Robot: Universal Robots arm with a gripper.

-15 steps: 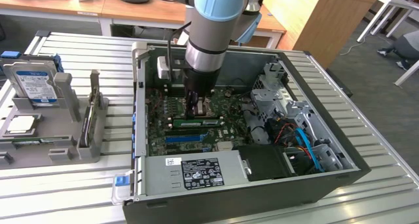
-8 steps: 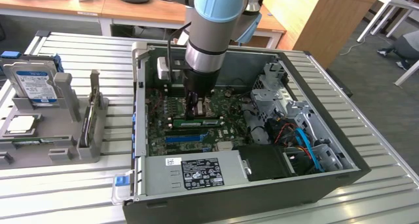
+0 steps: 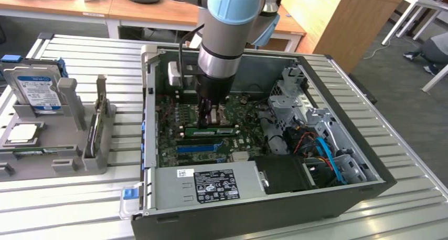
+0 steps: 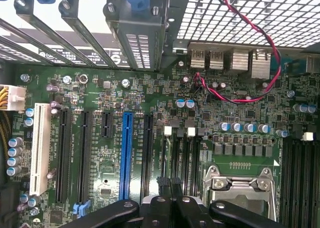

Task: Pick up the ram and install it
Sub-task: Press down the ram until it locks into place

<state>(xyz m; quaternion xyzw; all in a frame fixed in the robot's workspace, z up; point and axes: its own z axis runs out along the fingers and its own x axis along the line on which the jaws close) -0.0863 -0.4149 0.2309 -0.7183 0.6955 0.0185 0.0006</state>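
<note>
Here my pincer hangs straight down inside the open computer case, its fingers pressed together with nothing visibly between them. In the wrist view the black fingertips meet in one closed pair just above the green motherboard, near the row of dark memory slots and beside the metal processor socket.

The ram lies just below my fingertips in the exterior view: a long green stick set flat along the board, lined up with the slots, its middle right under the pincer. I cannot tell whether my fingertips touch its top edge or stand a little above it.

A long blue slot runs alongside black ones, and a white slot sits further out. A red wire loops over the board near the rear ports.

The case lies on its side on a slatted metal tabletop, with the power supply at its near end. On the exterior view's left, well apart from the case, stands a grey holder with a hard drive upright in it and a square silver chip lying flat in a recess.
</note>
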